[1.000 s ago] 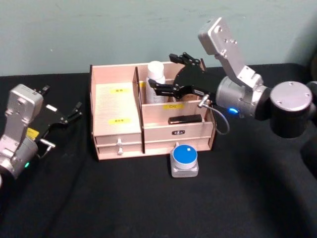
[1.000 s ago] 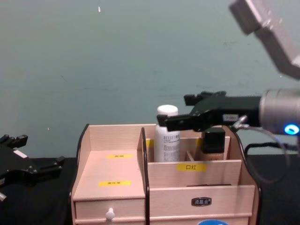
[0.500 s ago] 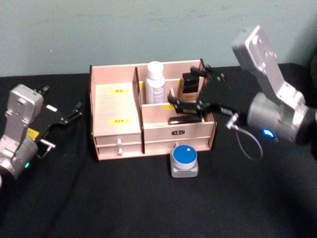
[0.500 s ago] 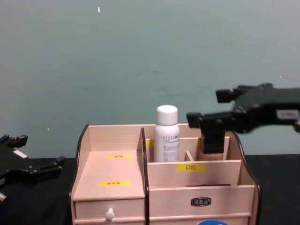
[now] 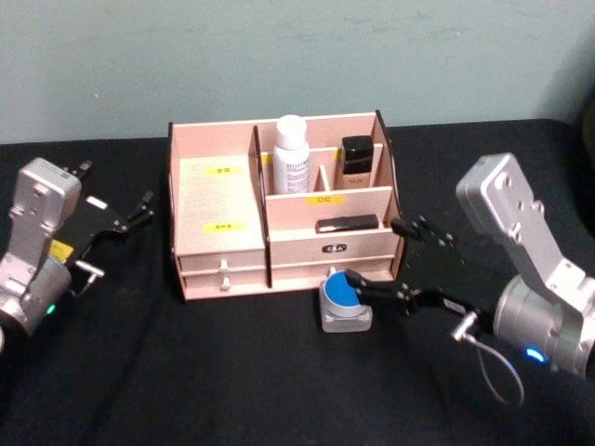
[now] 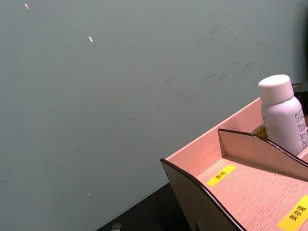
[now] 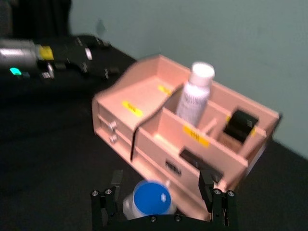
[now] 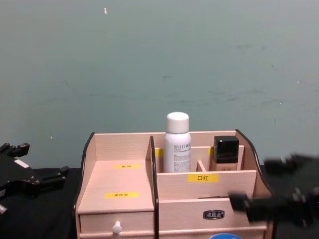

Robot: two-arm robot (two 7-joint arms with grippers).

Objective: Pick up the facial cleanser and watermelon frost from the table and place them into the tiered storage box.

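Note:
The facial cleanser point(image 5: 291, 154) stands upright in a back compartment of the tiered storage box point(image 5: 218, 249), and also shows as the white bottle point(image 8: 177, 144) point(image 6: 281, 115) point(image 7: 195, 95). The watermelon frost point(image 5: 345, 303) sits on the black table just in front of the box. My right gripper point(image 5: 367, 253) is open, above and to the right of the jar. In the right wrist view the blue-lidded jar point(image 7: 147, 199) lies between the spread fingers of that gripper point(image 7: 160, 179). They do not touch it. The left gripper point(image 5: 135, 212) rests open to the left of the box.
A black-capped beige bottle point(image 5: 356, 159) stands in the compartment beside the cleanser. A flat dark item point(image 5: 346, 224) lies in the middle tier. The box's drawers with white knobs point(image 5: 223, 269) are closed. A green wall rises behind the black table point(image 5: 232, 372).
My right gripper has left the back compartment, swung forward to the right and come down a little toward the jar. The cleanser stays standing in the box. The left arm has not moved.

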